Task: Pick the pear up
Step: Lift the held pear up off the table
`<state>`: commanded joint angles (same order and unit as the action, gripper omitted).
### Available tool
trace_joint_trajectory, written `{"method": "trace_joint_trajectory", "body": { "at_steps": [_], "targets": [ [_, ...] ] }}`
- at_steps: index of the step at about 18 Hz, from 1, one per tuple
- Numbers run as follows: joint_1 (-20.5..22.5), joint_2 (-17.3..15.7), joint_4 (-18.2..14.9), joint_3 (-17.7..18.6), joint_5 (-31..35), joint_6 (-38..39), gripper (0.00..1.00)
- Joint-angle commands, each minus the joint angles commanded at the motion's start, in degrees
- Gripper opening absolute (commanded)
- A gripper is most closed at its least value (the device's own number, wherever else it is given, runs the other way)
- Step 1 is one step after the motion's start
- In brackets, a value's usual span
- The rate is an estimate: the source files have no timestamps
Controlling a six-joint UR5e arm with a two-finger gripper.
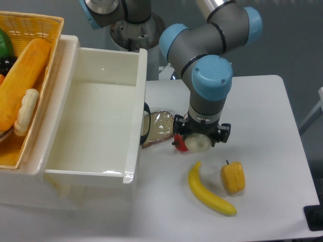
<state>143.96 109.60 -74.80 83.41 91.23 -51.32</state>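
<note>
Pear [199, 143] clamped in the closed end effector [200, 139], outside the white bin [132, 121].

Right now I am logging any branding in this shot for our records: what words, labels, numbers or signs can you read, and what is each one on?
None readable: no text shows on the gripper, pear, banana, yellow bell pepper, wrapped bread slice, white bin or wicker basket.
</note>
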Motion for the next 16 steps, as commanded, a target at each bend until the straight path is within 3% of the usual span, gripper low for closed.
{"method": "trace_joint_trajectory", "body": {
  "at_steps": [16],
  "targets": [
    [-0.1, -2.1, -0.1, 2.1, -0.3, -2.2, 0.63]
  ]
}}
